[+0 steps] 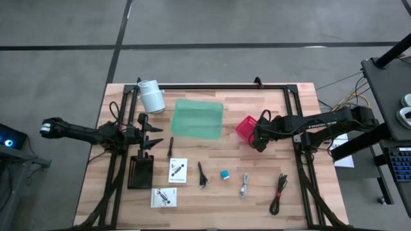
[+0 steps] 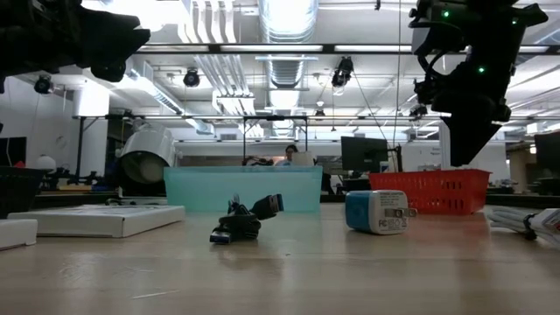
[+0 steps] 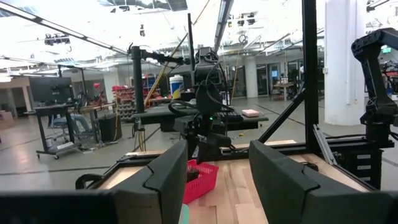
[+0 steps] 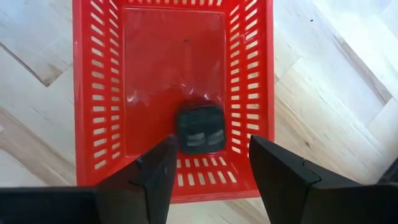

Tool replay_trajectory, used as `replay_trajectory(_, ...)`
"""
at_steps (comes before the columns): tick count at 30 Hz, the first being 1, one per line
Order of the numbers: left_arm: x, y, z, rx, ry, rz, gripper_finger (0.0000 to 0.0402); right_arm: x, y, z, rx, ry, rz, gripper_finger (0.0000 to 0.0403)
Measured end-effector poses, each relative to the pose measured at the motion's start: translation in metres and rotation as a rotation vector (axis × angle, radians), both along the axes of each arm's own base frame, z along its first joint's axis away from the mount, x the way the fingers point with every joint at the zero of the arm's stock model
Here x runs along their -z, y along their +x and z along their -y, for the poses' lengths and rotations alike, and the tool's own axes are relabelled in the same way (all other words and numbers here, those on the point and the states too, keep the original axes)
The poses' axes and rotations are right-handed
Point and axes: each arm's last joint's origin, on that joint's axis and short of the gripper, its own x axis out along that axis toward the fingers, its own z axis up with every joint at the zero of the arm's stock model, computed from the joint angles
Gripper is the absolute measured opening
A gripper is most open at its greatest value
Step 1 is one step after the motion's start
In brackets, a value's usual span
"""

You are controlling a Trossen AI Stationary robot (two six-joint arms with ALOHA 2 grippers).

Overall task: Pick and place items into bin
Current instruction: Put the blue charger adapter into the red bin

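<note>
My right gripper (image 4: 211, 171) is open above the red slotted basket (image 4: 99, 93), near its near-right end (image 1: 260, 138). A small black blocky item (image 4: 200, 129) lies on the basket floor below the fingers, untouched. My left gripper (image 3: 217, 180) is open and holds nothing; it hovers at the table's left (image 1: 154, 135). On the wood lie a thin black stick (image 1: 171, 146), two white printed packets (image 1: 178, 171) (image 1: 164, 197), a small black cable (image 1: 202, 174), a blue piece (image 1: 225, 174), a silver cable (image 1: 244, 186) and a longer black cable (image 1: 279, 192).
A translucent green bin (image 1: 198, 119) sits at the table's far middle, left of the red basket (image 1: 246, 126). A white cylindrical container lies on its side at the far left corner. A black rectangular basket sits near the left edge. A black frame borders the table.
</note>
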Motion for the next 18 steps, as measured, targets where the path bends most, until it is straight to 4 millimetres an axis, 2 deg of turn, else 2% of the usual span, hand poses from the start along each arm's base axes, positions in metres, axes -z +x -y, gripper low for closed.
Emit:
replay_trajectory(11, 0.0, 0.0, 0.0, 0.0, 0.0, 0.0, 0.0157, -0.017, 0.011, 0.0, -0.015, 0.001, 0.072, 0.0183)
replay_trajectory(14, 0.0, 0.0, 0.0, 0.0, 0.0, 0.0, 0.0157, -0.022, 0.018, -0.003, -0.073, -0.011, 0.128, 0.0183)
replay_trajectory(18, 0.0, 0.0, 0.0, 0.0, 0.0, 0.0, 0.0157, -0.028, 0.032, -0.012, -0.233, -0.041, 0.251, 0.0182)
